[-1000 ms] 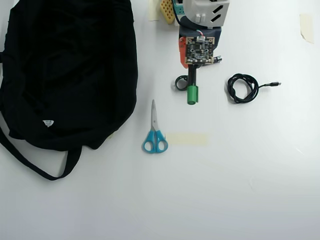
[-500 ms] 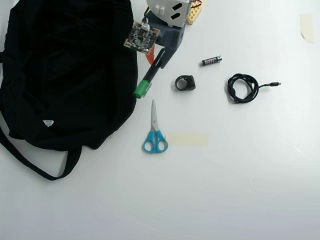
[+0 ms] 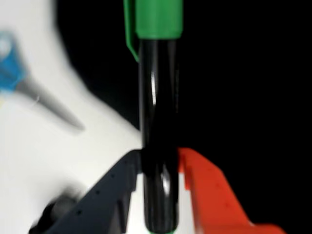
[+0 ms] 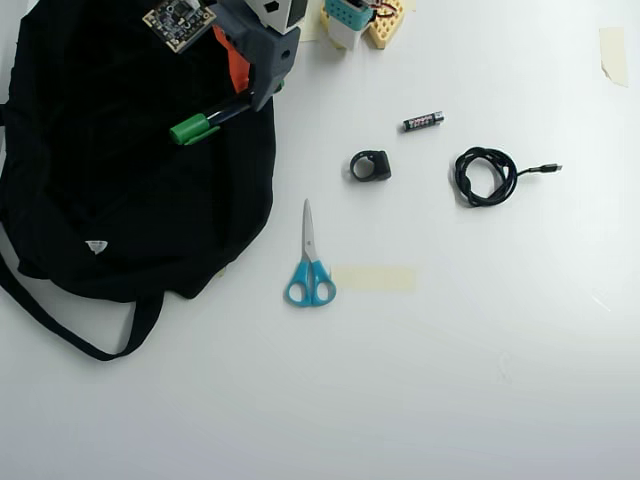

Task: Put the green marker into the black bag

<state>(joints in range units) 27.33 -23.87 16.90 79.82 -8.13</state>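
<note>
The green marker [image 4: 205,122], black barrel with a bright green cap, is held over the black bag [image 4: 120,200] near its upper right part in the overhead view. My gripper [image 4: 243,101] is shut on the marker's barrel. The wrist view shows the marker [image 3: 157,97] running up the middle, clamped between a dark finger [image 3: 114,190] and an orange finger [image 3: 209,190], its green cap over the bag's [image 3: 243,73] black fabric. The bag's strap loops out at the lower left of the overhead view, and a small white label shows on its front.
Blue-handled scissors [image 4: 309,262] lie right of the bag, blurred at the wrist view's left [image 3: 29,92]. A small black ring-like part [image 4: 369,165], an AAA battery [image 4: 422,121] and a coiled black cable [image 4: 487,175] lie further right. Tape strip [image 4: 373,278] beside the scissors.
My gripper has swung left with the marker, from above the ring-like part, past the bag's right edge, to over the bag. The battery it hid came into view.
</note>
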